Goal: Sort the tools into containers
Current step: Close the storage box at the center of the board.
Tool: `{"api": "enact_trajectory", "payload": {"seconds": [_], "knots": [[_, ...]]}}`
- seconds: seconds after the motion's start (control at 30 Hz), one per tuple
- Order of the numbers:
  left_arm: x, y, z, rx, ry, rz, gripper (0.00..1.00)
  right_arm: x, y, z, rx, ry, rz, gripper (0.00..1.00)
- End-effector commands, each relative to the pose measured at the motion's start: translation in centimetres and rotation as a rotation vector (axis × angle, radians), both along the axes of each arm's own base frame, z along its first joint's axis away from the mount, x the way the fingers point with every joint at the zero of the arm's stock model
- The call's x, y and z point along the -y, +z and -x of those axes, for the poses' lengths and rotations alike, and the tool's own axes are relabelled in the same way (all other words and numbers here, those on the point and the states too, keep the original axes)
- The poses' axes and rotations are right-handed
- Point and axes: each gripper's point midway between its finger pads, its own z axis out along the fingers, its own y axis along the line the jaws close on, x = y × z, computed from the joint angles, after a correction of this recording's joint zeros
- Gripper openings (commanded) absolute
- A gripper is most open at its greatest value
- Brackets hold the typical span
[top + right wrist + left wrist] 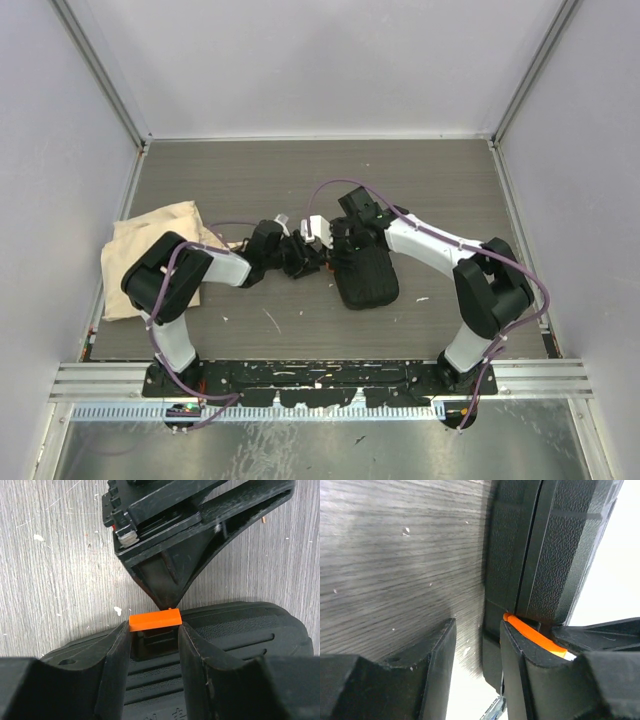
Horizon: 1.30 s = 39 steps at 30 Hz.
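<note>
The black tool case [367, 278] lies shut in the middle of the table, and the beige cloth bag [150, 240] lies at the left. No tools show in any view. My right gripper [154, 645] reaches down over the case [250, 635], its two fingers pressed against either end of an orange latch [155, 618]. My left gripper [303, 257] meets the same edge from the left. Its jaws [477, 665] stand apart midway along the case's side. One finger [517, 675] rests against the orange latch [535, 637].
A thin pale scratch marks the wood-grain table [250, 180] in front of the left arm. White flecks dot the surface near the case. Walls close in the table at the back and on both sides.
</note>
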Motion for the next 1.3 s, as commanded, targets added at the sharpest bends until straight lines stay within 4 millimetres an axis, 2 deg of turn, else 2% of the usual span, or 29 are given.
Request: {"api": "enact_trajectory", "payload": {"seconds": [0.0, 0.27, 0.37, 0.43, 0.6, 0.73, 0.87, 1.0, 1.27], "knots": [[0.8, 0.5, 0.0, 0.034, -0.009, 0.008, 0.41, -1.2, 4.0, -0.8, 0.067, -0.003, -0.119, 0.33], [1.7, 0.7, 1.3, 0.038, -0.033, 0.0, 0.41, -1.2, 3.9, -0.8, 0.06, -0.016, -0.124, 0.33], [1.8, 1.2, 1.1, 0.045, -0.035, -0.007, 0.41, -1.1, 4.0, -0.6, 0.056, -0.021, -0.129, 0.39], [1.8, 1.4, 0.9, 0.05, -0.037, -0.016, 0.41, -1.0, 4.3, -0.4, 0.055, -0.024, -0.134, 0.47], [2.0, 2.2, 0.6, 0.064, -0.049, -0.029, 0.41, -1.0, 5.9, -0.2, 0.078, -0.028, -0.167, 0.61], [1.9, 2.8, 0.5, 0.074, -0.056, -0.045, 0.4, -0.2, 7.4, -0.6, 0.083, -0.124, -0.217, 0.64], [1.5, 3.4, 0.5, 0.087, -0.058, -0.085, 0.4, 2.3, 9.0, -2.9, 0.076, -0.468, -0.308, 0.65], [1.4, 4.3, 0.3, 0.108, -0.069, -0.103, 0.41, 6.6, 8.6, -4.9, 0.084, -0.852, -0.319, 0.65], [1.9, 5.5, 0.0, 0.127, -0.085, -0.101, 0.4, 12.0, 5.9, -5.1, 0.093, -1.123, -0.29, 0.64]]}}
